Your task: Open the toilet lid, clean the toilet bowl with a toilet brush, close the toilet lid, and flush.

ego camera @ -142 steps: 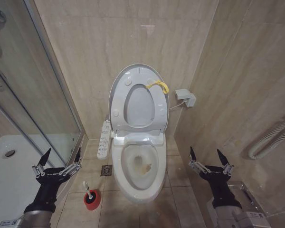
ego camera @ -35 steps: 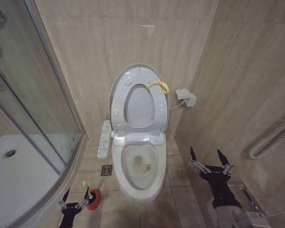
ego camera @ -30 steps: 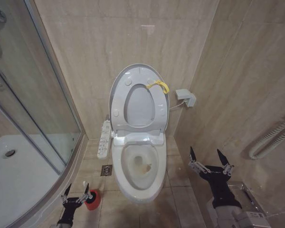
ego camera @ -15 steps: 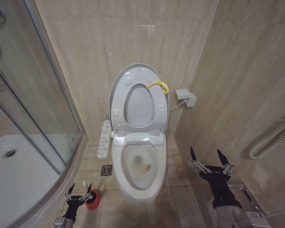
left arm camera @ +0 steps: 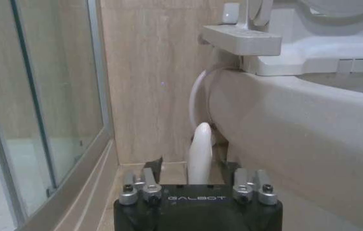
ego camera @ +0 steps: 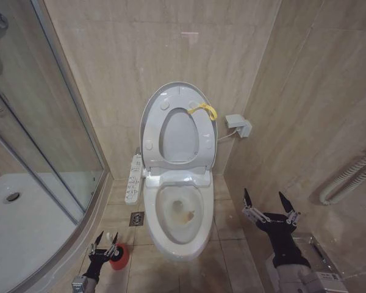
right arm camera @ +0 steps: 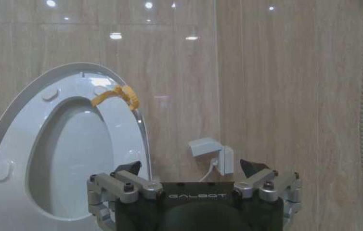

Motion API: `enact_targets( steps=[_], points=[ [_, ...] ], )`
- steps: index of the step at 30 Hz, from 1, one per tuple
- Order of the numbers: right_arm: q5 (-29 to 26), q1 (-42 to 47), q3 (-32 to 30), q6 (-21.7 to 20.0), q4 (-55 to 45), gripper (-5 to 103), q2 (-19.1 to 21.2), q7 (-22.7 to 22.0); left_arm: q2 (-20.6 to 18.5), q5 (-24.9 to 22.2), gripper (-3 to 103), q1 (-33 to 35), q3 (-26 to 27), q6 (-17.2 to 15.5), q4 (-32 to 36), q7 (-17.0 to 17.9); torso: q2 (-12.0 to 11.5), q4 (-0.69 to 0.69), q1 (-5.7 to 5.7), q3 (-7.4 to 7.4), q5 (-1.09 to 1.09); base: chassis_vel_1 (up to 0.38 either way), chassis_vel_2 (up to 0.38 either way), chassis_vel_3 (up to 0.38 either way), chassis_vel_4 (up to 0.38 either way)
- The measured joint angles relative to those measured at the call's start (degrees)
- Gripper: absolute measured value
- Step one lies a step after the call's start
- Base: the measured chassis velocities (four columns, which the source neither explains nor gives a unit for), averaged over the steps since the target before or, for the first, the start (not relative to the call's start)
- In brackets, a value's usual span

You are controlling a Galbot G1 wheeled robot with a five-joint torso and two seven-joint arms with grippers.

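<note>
On my head view the shower glass (ego camera: pixel 43 122) and its white tray (ego camera: pixel 18 226) take up the left side, a long white remote panel (ego camera: pixel 133 179) hangs beside the toilet, and a floor drain (ego camera: pixel 136 218) sits in the tiles between the tray and the bowl. A small white wall box (ego camera: pixel 239 125) and a ribbed hose (ego camera: pixel 348 174) are on the right wall.

The toilet lid (ego camera: pixel 151 116) stands upright against the back wall with the seat ring raised against it, its yellow strap (ego camera: pixel 204 110) at the top. The toilet bowl (ego camera: pixel 182 213) is open and shows yellowish-brown stains inside.

The toilet brush (ego camera: pixel 114 238) stands in its red cup holder (ego camera: pixel 118 255) on the floor, just left of the bowl's front.

My left gripper (ego camera: pixel 105 241) is low near the floor, its jaws spread on either side of the brush's white handle; I cannot tell whether they touch it. On the left wrist view the handle (left arm camera: pixel 200 153) rises between the jaws, with the bowl's outer wall (left arm camera: pixel 310 139) close alongside.

My right gripper (ego camera: pixel 270 205) hovers to the right of the bowl, jaws spread and holding nothing, pointing towards the back wall.
</note>
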State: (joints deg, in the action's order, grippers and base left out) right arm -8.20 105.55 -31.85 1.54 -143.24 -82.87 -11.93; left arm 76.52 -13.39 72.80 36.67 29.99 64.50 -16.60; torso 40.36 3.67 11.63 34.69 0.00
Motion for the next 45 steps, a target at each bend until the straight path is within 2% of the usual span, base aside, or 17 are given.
enact_targets(
  steps=[6,7,14,15,24,29,35,38,39,41,42,45],
  points=[
    [0.0,0.0,0.0,0.0,0.0,100,0.0,0.0,0.1,-0.5,63,-0.4,0.3,0.6,-1.0,-0.2,0.0,0.0,0.0,0.0,0.0,0.0,0.0,0.0,0.0],
    [0.0,0.0,0.0,0.0,0.0,100,0.0,0.0,0.1,-0.8,36,-0.4,0.3,0.8,-1.2,-0.5,0.0,0.0,0.0,0.0,0.0,0.0,0.0,0.0,0.0],
    [0.0,0.0,0.0,0.0,0.0,100,0.0,0.0,0.0,-1.3,36,-0.5,0.6,1.7,-2.0,-2.2,0.0,0.0,0.0,0.0,0.0,0.0,0.0,0.0,0.0],
    [0.0,0.0,0.0,0.0,0.0,100,0.0,0.0,0.0,-1.3,20,-0.4,0.8,1.7,-1.9,-2.1,0.0,0.0,0.0,0.0,0.0,0.0,0.0,0.0,0.0],
    [0.0,0.0,0.0,0.0,0.0,100,0.0,0.0,-0.2,-2.3,20,-0.3,1.5,2.7,-1.9,-1.3,0.0,0.01,0.0,0.0,0.0,0.0,0.0,0.0,0.0],
    [0.0,0.0,0.0,0.0,0.0,100,0.0,0.0,-0.5,-3.0,20,1.5,1.9,2.0,1.6,-1.3,0.0,0.0,0.0,0.0,0.0,0.0,0.0,0.0,0.0],
    [0.0,0.0,0.0,0.0,0.0,100,0.0,0.0,-0.9,-5.9,20,4.5,2.3,1.0,8.9,-1.1,0.0,0.01,0.0,0.0,0.0,0.0,0.0,0.0,0.0],
    [0.0,0.0,0.0,0.0,0.0,100,0.0,0.0,-1.4,-7.7,20,7.6,2.4,-0.1,16.2,2.0,0.0,0.01,0.0,-0.01,0.0,0.0,0.0,0.0,0.0],
    [0.0,0.0,0.0,0.0,0.0,100,0.0,0.0,-1.4,-7.7,20,7.6,2.4,-0.1,16.2,2.0,0.0,0.01,0.0,-0.01,0.0,0.0,0.0,0.0,0.0],
    [0.0,0.0,0.0,0.0,0.0,100,0.0,0.0,-2.2,-10.3,20,12.3,2.9,-1.8,23.8,4.2,0.0,0.02,0.0,-0.01,-0.01,0.0,0.0,0.0,0.0],
    [0.0,0.0,0.0,0.0,0.0,100,0.0,0.0,-2.2,-10.3,20,12.3,2.9,-1.8,23.8,4.2,0.0,0.02,0.0,-0.01,-0.01,0.0,0.0,0.0,0.0],
    [0.0,0.0,0.0,0.0,0.0,100,0.0,0.0,-3.6,-15.8,20,21.4,4.9,-3.5,34.9,2.7,0.0,-0.04,0.0,-0.01,-0.01,0.0,0.0,0.0,0.0]
  ],
)
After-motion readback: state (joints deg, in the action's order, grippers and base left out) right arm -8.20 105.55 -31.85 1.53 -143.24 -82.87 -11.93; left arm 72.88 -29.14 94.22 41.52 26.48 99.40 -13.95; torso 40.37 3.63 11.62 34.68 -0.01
